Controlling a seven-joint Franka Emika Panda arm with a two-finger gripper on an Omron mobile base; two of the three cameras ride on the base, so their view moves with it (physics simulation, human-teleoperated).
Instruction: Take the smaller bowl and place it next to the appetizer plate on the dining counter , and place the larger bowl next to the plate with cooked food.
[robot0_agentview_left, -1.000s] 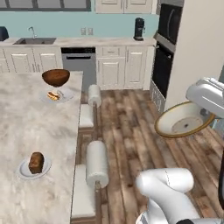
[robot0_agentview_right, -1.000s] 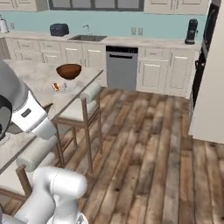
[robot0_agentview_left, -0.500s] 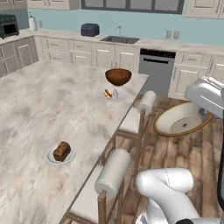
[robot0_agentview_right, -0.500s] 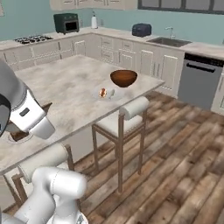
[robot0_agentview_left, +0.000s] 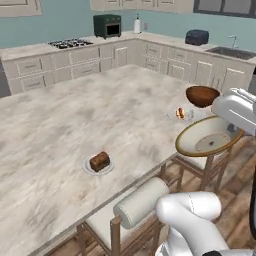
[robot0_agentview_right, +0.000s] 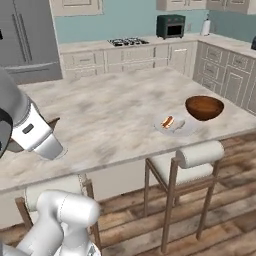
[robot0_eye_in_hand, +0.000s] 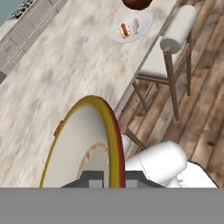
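The smaller bowl (robot0_agentview_left: 208, 136) was being carried toward the dining bench (robot0_agentview_left: 65, 130), held tilted in the air beyond the bench's near edge, above a stool (robot0_agentview_left: 142, 202). The pincer (robot0_eye_in_hand: 107, 177) was clamped shut on the bowl's tan-gold rim, as seen in the hand view. The first placement was judged to be the step in hand. The appetizer plate (robot0_agentview_left: 98, 164) with its brown block lay near that edge, well apart from the bowl. The larger bowl (robot0_agentview_left: 202, 95) was judged already set, just beside the plate with cooked food (robot0_agentview_left: 181, 114). The next move was judged to call for the bowl to be brought over the bench, levelled, and lowered beside the appetizer plate. The arm was reaching out at the right of the left base view, its wrist angled toward the bench.
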